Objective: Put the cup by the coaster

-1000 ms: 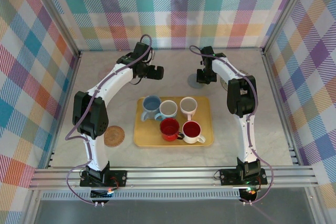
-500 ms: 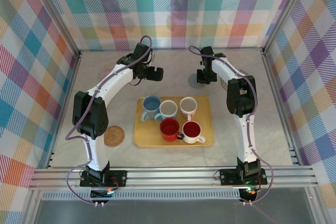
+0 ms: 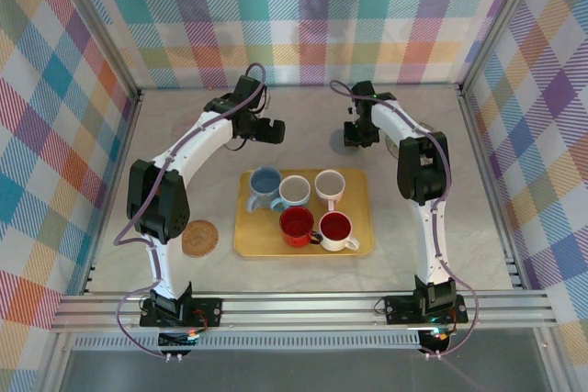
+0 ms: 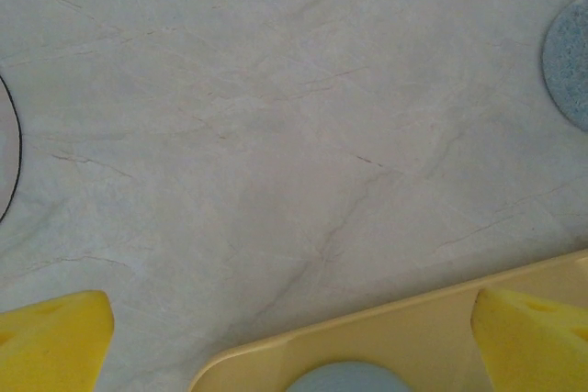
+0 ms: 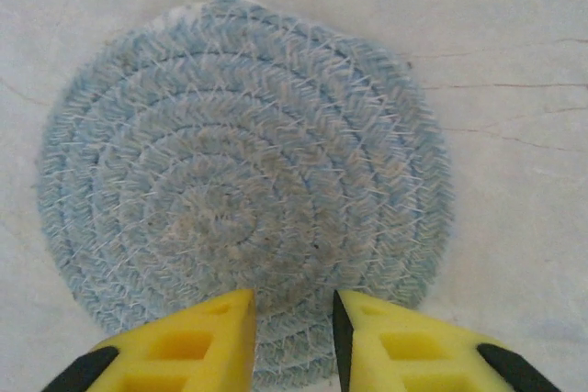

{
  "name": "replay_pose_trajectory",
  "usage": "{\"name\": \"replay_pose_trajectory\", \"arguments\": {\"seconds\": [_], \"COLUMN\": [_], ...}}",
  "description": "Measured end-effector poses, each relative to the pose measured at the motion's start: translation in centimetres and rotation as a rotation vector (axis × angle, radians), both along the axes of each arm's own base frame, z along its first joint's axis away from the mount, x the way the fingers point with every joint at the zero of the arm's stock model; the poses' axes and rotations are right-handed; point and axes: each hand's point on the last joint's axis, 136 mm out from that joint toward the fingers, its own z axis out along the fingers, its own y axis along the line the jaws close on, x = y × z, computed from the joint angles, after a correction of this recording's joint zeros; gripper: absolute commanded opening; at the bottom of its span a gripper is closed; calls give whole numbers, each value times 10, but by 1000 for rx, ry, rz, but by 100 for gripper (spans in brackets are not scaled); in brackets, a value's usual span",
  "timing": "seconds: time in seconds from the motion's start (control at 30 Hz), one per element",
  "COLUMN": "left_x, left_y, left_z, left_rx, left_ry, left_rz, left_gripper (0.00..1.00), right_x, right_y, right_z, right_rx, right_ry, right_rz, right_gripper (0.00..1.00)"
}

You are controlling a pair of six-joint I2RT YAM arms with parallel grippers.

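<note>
The right fingers (image 5: 207, 341) are being held low over the blue coaster (image 5: 243, 181), parted by only a narrow gap, with nothing being gripped between them. This is being judged as lining up on the target spot, not a grasp. The left fingers (image 4: 55, 341) are being held spread to their widest and empty, and are being aimed down past the far edge of the tray (image 4: 413, 332), probably being readied for a cup pick.

The cups (image 3: 295, 192), five in all, are being carried grouped on the tray, well apart from the blue coaster. Which one is meant cannot be told, and none is being touched.

- **Blue coaster:** round, flat, coiled woven rope, rough fibre.
- **Tray:** yellow, smooth, rounded corners, shallow lip.
- **Cups:** glossy, handled; one blue, one pale, one white, one red, one white with a red inside.
- **Brown coaster** (image 3: 199, 238)**:** being seen lying on the table (image 3: 473, 218), left of the tray.
- **Table:** pale, marbled, smooth, matte.
</note>
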Motion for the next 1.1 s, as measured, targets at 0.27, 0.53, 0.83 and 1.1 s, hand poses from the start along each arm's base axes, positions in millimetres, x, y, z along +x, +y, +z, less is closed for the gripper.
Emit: {"name": "replay_pose_trajectory", "arguments": {"seconds": [0.27,0.53,0.83,1.1], "left_x": [11,25,30,32], "left_y": [-5,-6,30,88], "left_z": [33,77,91,82], "left_rx": [-28,-72,-37,4], "left_ry": [-63,-98,-102,-46], "left_rz": [0,1,89,225], "left_gripper": [100,100,100,100], "right_x": [1,-14,-56,-91], "right_y": [9,39,66,72], "right_z": [33,123,198,207], "right_rx": [54,275,535,638], "right_ry": [-52,-188,-316,-364], "right_rz": [53,130,234,286], "right_gripper": [45,86,99,99]}}
